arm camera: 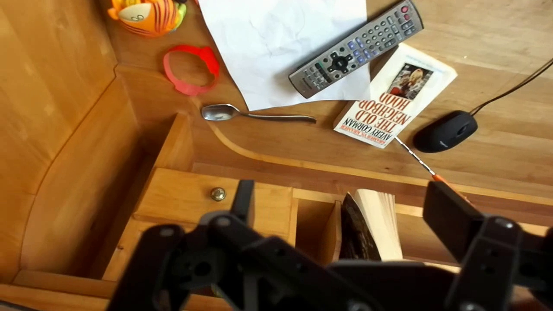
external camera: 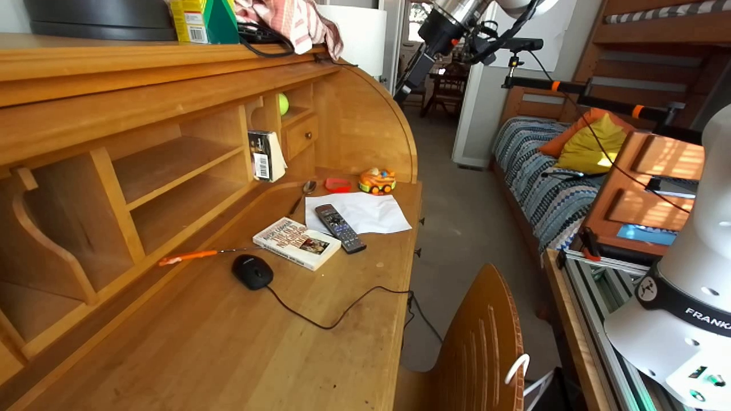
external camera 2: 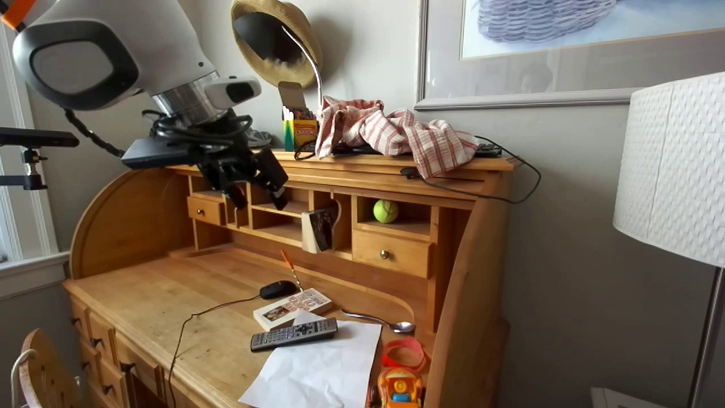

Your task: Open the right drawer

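Note:
The right drawer is a small honey-coloured box with a round metal knob, set under a cubby with a tennis ball. Its front looks flush with the desk's shelf unit. In the wrist view the drawer lies at lower left, its knob just left of one of my fingers, which hides part of the front. My gripper stands open with its fingers wide apart and holds nothing. In an exterior view the gripper hangs in front of the shelves, pointing down, apart from the drawer.
A paperback sticks out of the slot beside the drawer. On the desktop lie a remote, a book, paper, a spoon, a red band, a toy car and a mouse. The curved desk side rises near the drawer.

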